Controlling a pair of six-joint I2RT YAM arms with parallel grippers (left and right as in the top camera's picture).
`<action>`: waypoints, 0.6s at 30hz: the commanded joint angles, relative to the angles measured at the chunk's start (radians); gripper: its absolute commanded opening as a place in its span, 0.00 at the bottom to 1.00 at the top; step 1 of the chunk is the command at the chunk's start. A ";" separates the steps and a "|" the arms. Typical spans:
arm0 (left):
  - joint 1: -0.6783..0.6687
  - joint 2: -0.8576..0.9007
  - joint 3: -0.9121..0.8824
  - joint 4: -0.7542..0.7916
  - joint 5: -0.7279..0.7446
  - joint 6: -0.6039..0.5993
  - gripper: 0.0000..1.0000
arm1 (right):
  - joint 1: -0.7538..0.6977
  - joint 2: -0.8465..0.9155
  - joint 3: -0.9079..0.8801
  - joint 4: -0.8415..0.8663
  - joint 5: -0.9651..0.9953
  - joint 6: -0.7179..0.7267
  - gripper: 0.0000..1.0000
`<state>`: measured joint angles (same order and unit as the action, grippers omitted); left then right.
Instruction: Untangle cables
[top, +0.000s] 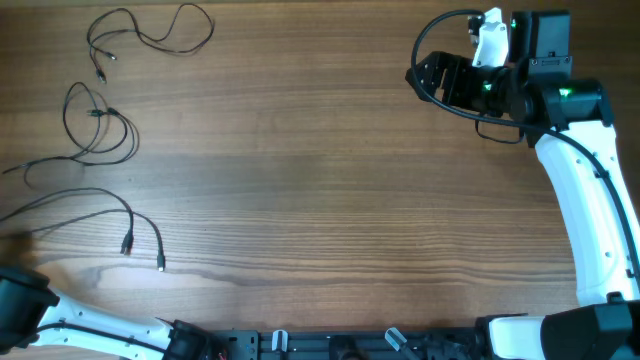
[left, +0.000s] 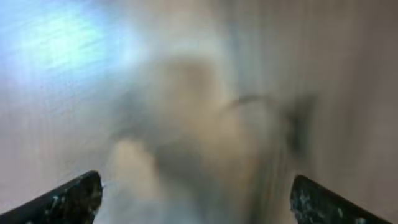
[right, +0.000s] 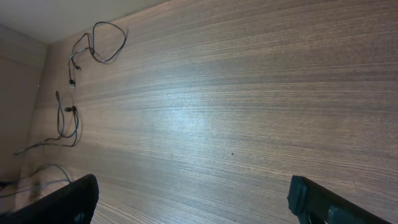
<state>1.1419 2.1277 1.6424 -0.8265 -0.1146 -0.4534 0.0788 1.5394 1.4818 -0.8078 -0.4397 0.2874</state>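
At the near left corner of the table (top: 330, 180), the left gripper (left: 196, 185) is standing wide, its two dark fingers (left: 74, 199) sitting at opposite bottom corners of its wrist view. Everything beyond them is smearing into blur, so I cannot tell whether any cord is lying between them, though a dark, cord-like curve is showing. Overhead, only the left arm (top: 90, 330) is showing at that corner, close to the nearest strands. Over at the far right, the right gripper (right: 193, 190) is also gaping wide and empty, hanging well apart from the work, with the right arm (top: 585, 200) folding back along the right edge.

The cables (top: 97, 114) are all lying along the left side of the table, and they are looking largely sorted. The far cord (top: 100, 72) is curling by itself near the far left corner. The middle cord (right: 71, 111) is resting in its own loop nearer the arms. The near strands (top: 127, 245) are running in from the left edge and ending in two plugs side by side. Gaps are showing between these three groups, so the separating is, by my reading, nearly done. What is remaining appears small: the middle cord is crossing over itself, and the near strands are running close together toward the edge, where I cannot tell if they are crossing.
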 joint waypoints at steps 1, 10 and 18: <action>0.006 0.016 -0.003 -0.089 -0.303 -0.210 1.00 | 0.002 0.017 -0.002 -0.002 0.014 0.001 1.00; 0.005 0.013 0.065 -0.203 -0.288 -0.364 1.00 | 0.002 0.017 -0.001 -0.010 0.014 -0.023 1.00; -0.001 0.014 0.091 -0.063 0.124 -0.073 0.58 | 0.002 0.017 -0.002 -0.023 0.014 -0.023 1.00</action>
<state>1.1408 2.1292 1.7279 -0.8890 -0.0170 -0.5713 0.0788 1.5394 1.4815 -0.8303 -0.4397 0.2832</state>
